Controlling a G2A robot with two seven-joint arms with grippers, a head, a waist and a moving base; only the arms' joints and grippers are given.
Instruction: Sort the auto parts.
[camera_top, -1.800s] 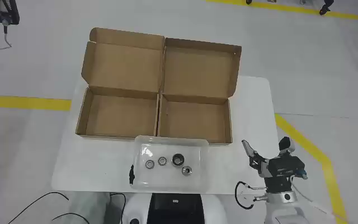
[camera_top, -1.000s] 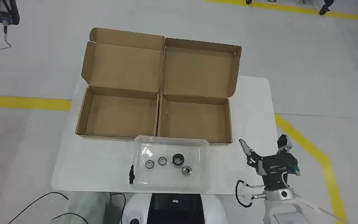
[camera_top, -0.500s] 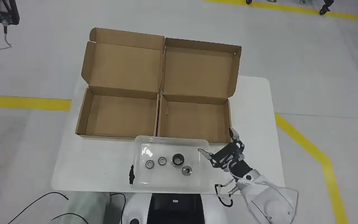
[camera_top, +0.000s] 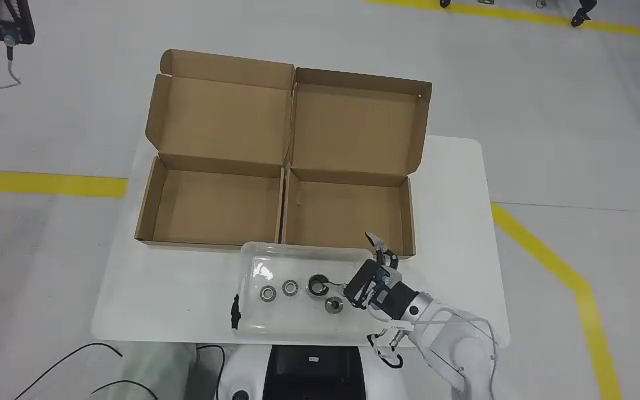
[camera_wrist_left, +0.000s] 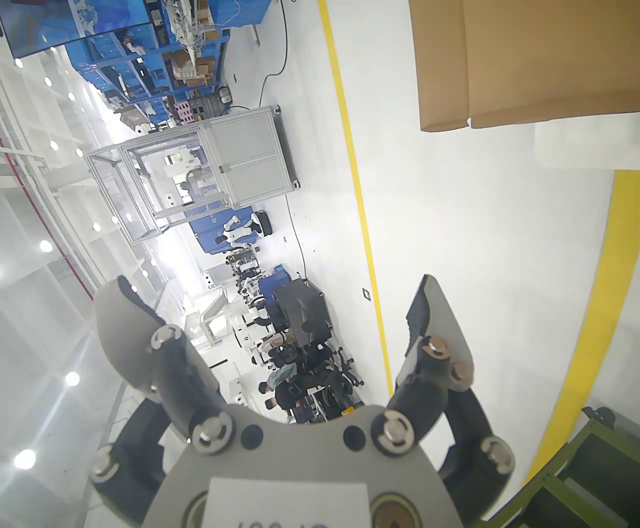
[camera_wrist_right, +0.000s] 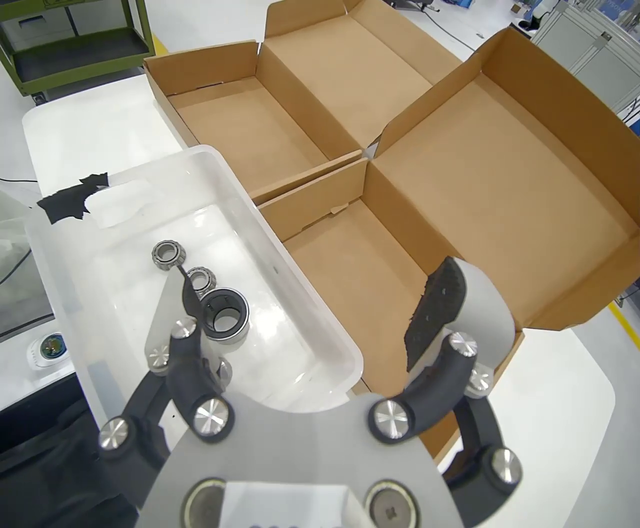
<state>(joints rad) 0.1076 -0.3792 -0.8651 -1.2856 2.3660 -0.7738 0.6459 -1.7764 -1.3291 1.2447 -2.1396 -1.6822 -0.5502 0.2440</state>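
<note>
A clear plastic tray (camera_top: 305, 248) at the table's near edge holds two steel bearings (camera_top: 268, 293) (camera_top: 290, 287), a black-cored ring (camera_top: 319, 285) and a small metal part (camera_top: 334, 304). My right gripper (camera_top: 356, 267) hangs open over the tray's right end, one finger above the black ring and the other out past the rim. The right wrist view shows the right gripper (camera_wrist_right: 312, 285) open and empty, the bearings (camera_wrist_right: 169, 253) (camera_wrist_right: 202, 279) and the ring (camera_wrist_right: 226, 315) beside its finger. My left gripper (camera_wrist_left: 272, 300) is open, empty, off the table.
Two open cardboard boxes, left (camera_top: 215, 205) and right (camera_top: 345, 215), stand side by side behind the tray with lids up. The white table (camera_top: 450, 200) is bare to the right of them. A black tape patch (camera_wrist_right: 72, 197) marks the tray's left end.
The right arm swung from beyond the table's right front corner leftward to the tray's right end, staying open. The parts in the tray have not moved.
</note>
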